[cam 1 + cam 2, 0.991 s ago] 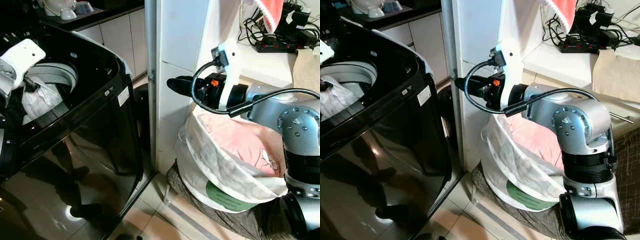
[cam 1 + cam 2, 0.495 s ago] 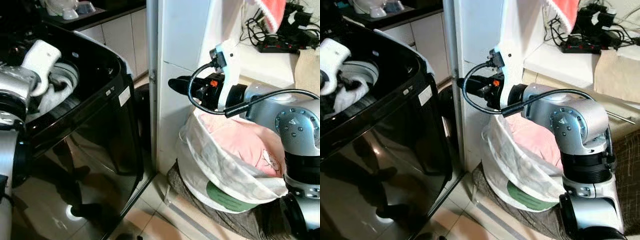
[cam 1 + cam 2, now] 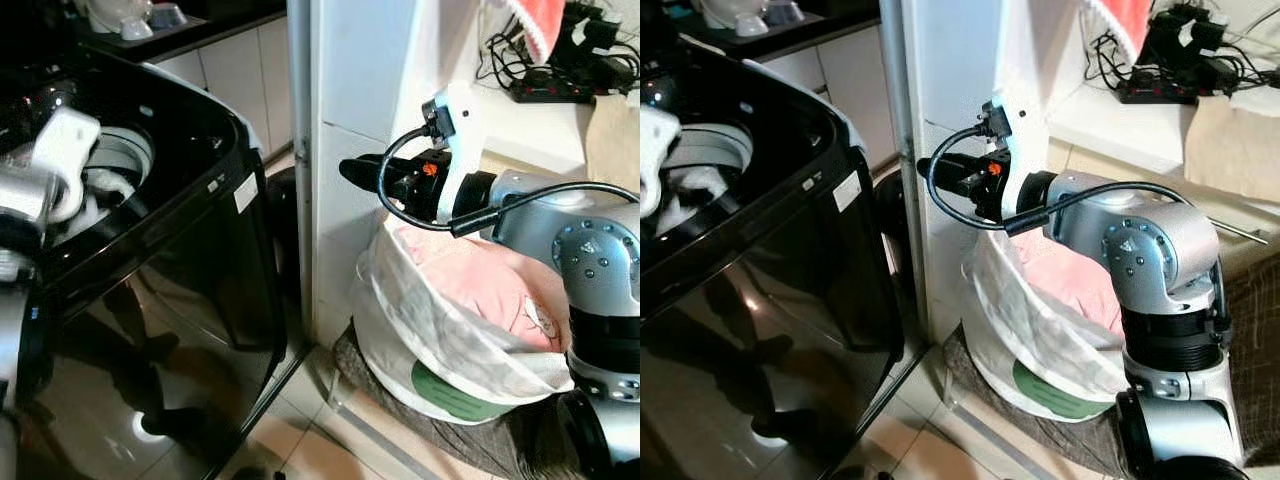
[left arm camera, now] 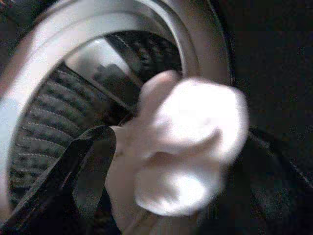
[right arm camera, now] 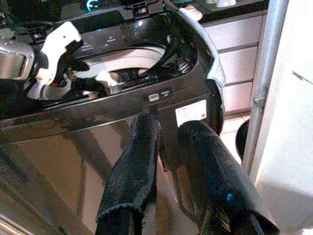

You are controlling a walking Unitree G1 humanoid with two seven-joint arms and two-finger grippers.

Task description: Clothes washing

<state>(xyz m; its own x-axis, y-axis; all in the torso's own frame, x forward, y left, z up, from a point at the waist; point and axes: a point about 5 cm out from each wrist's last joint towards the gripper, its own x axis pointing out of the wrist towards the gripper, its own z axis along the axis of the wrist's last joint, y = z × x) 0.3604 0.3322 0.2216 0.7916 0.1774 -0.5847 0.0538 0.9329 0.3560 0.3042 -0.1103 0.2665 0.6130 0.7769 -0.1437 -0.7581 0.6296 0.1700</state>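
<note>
A black top-loading washing machine [image 3: 200,250] stands at the left with its lid up and its steel drum [image 4: 44,58] in sight. My left gripper [image 5: 78,78] hangs over the drum mouth. One black finger [image 4: 93,147] shows sharply, and a blurred white cloth [image 4: 186,147] sits beside it inside the drum rim. My right gripper [image 3: 352,170] is held in the air, nearly shut and empty, beside the white pillar and pointing at the machine. Below that arm stands a white laundry bag [image 3: 440,340] holding pink clothes [image 3: 480,275].
A white pillar [image 3: 360,80] and a metal pipe [image 3: 298,150] stand between the machine and the bag. A shelf at the right carries a power strip with cables [image 3: 545,90]. A grey mat [image 3: 450,445] lies under the bag. Cupboards [image 3: 230,60] stand behind.
My left arm has come down from above the machine, and the white cloth is still inside the drum. The right arm has barely moved.
</note>
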